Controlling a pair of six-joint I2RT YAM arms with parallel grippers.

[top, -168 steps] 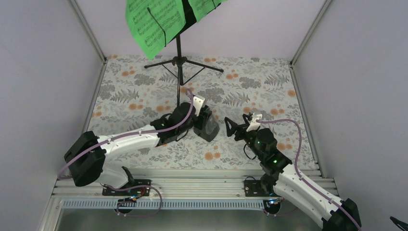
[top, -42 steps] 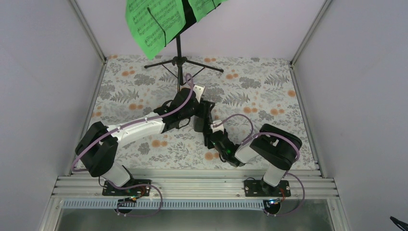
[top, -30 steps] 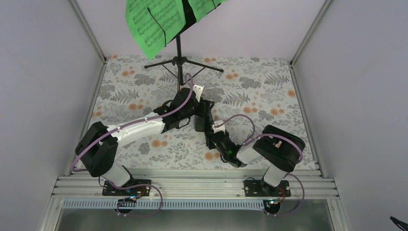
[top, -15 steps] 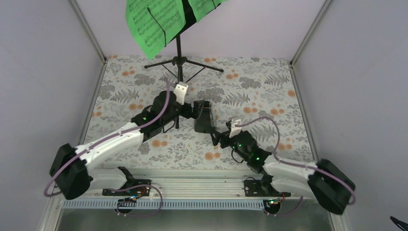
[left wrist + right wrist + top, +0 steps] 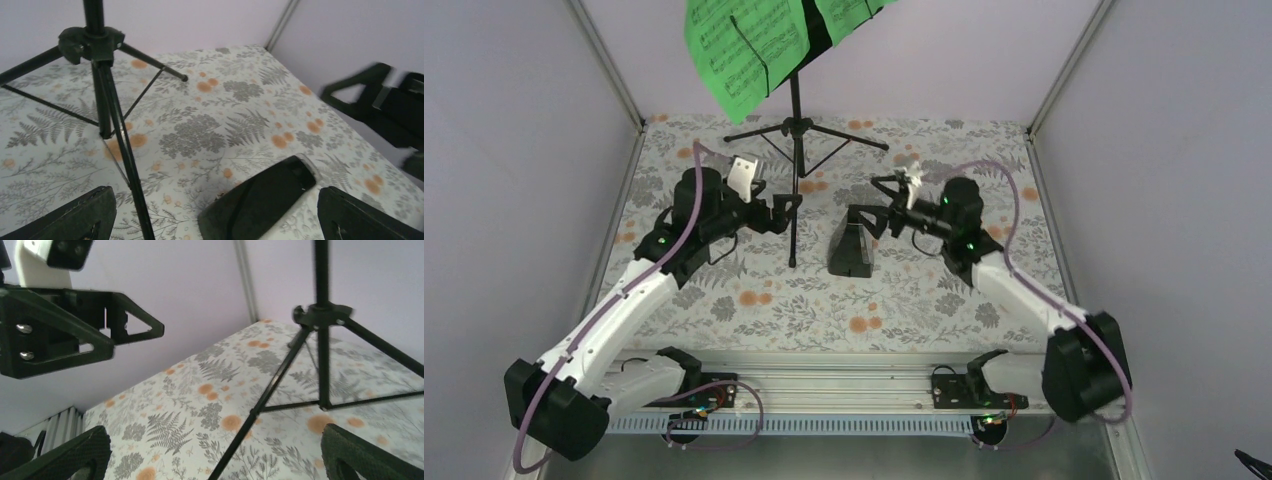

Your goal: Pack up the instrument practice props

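The black tripod music stand (image 5: pixel 796 128) stands at the back of the floral mat, with bright green music sheets (image 5: pixel 744 50) on its desk. Its hub also shows in the left wrist view as the stand (image 5: pixel 95 42) and in the right wrist view as the stand (image 5: pixel 322 315). The dark pyramid metronome (image 5: pixel 849 250) sits on the mat in the middle, free of both grippers. My left gripper (image 5: pixel 786 204) hovers open left of the stand's front leg. My right gripper (image 5: pixel 871 203) hovers open just above and behind the metronome. The metronome (image 5: pixel 260 202) lies low between the left gripper (image 5: pixel 215 200) fingers' view.
Pale walls with aluminium corner posts (image 5: pixel 614 85) close in the mat on three sides. A metal rail (image 5: pixel 824 385) with both arm bases runs along the near edge. The tripod's front leg (image 5: pixel 793 235) reaches between the two grippers.
The left gripper has opened and let go of the metronome. The left arm pulled back left and the right arm swung up; the metronome stays on the mat.
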